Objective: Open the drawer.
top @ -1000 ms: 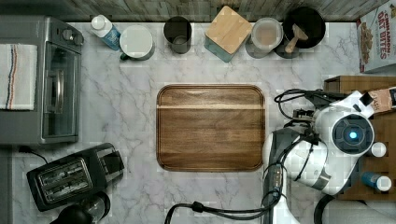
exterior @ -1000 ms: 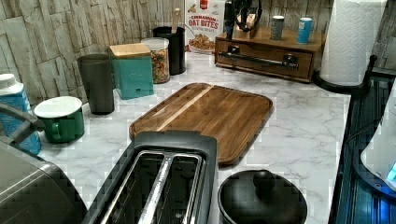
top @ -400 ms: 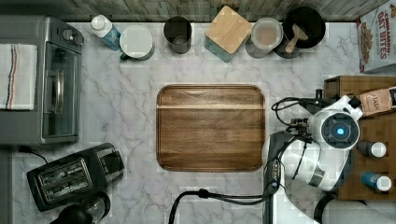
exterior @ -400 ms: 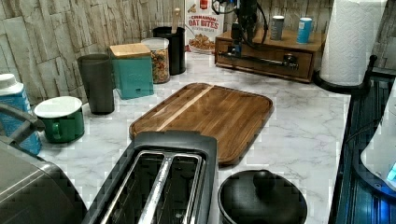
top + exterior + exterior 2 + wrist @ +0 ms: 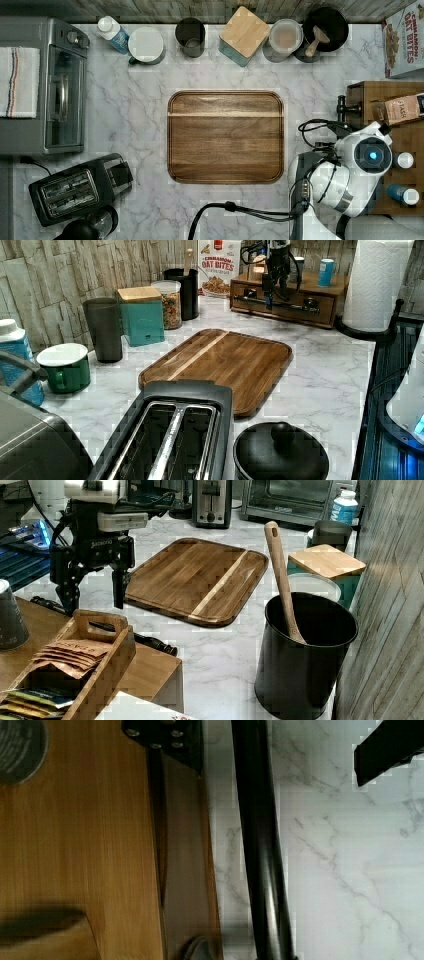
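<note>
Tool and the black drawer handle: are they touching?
Apart. The wrist view shows marble between the handle and each open finger of the tool.

Lighting even and fairly bright across all views; diffuse, direction not clear. White marble countertop reads bright without blown-out patches. Blocky compression artefacts speckle the marble in the top, left and right views. Rounded-corner wooden tray shows a faint pale sheen along one band and casts almost no shadow. In the left view, the near black slotted toaster and round black lid are dark and soft, with a dull highlight on the lid knob. In the wrist view, the long black metal bar handle carries a thin lengthwise glare streak; a soft dark shadow lies on the brown wooden top. Edges there are slightly blurred.
</note>
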